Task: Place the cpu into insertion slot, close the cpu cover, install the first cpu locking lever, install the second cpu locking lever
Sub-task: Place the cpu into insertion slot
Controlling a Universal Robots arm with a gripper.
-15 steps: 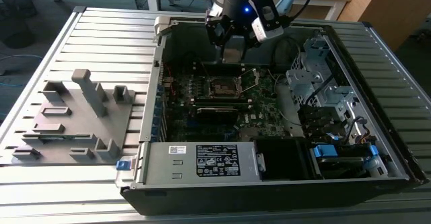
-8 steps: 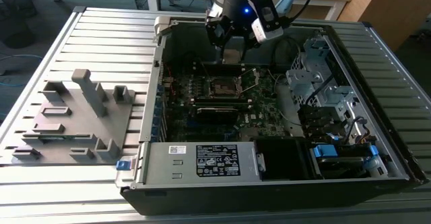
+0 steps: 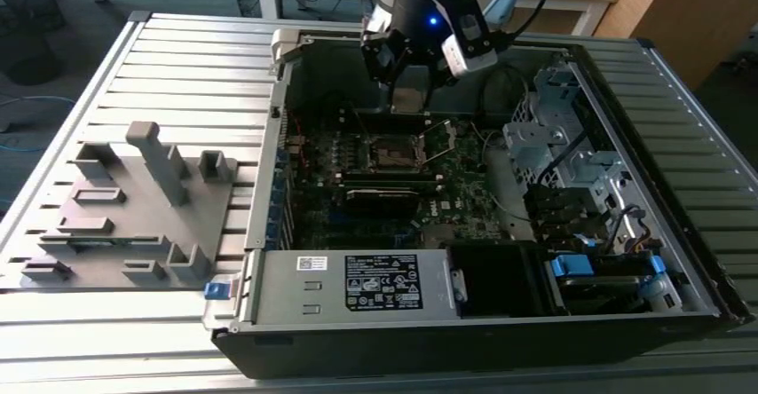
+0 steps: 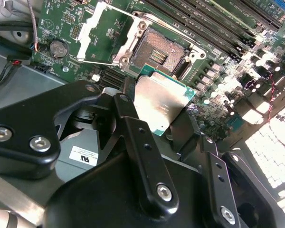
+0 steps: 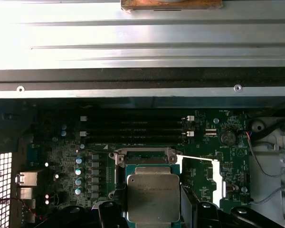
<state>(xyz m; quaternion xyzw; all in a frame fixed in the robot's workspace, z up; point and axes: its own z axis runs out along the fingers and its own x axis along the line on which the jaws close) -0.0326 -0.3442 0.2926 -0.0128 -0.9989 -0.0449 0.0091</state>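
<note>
Nearest the wrist cameras, the end effector (image 4: pixel 157 110) pinches the cpu (image 4: pixel 164 104) by two opposite edges, its black fingers (image 4: pixel 133 128) closed in just to the chip's width and pressing on either side. The cpu is a flat square with a dull silvery-grey lid and a thin green border showing at its rim; its top carries faint print and looks unmarked. It hangs in the air above the motherboard (image 4: pixel 218 76), not seated. Just beyond it lies the insertion slot (image 4: pixel 159 52), bare, with its dark contact field exposed. Beside the slot the cpu cover (image 4: pixel 104 33), a thin silvery frame with a large window, is swung open and rests away from the socket. In the first wrist view the cpu (image 5: pixel 153 197) overlaps the near edge of the slot (image 5: pixel 145 159), with the memory slots (image 5: pixel 133 126) farther back. In the exterior view the end effector (image 3: pixel 409 88) hovers inside the open computer case (image 3: pixel 450 350), above the slot (image 3: pixel 395 153), and the case lies on a slatted metal worktop (image 3: pixel 177 57) beside a grey fixture block (image 3: pixel 130 208).
</note>
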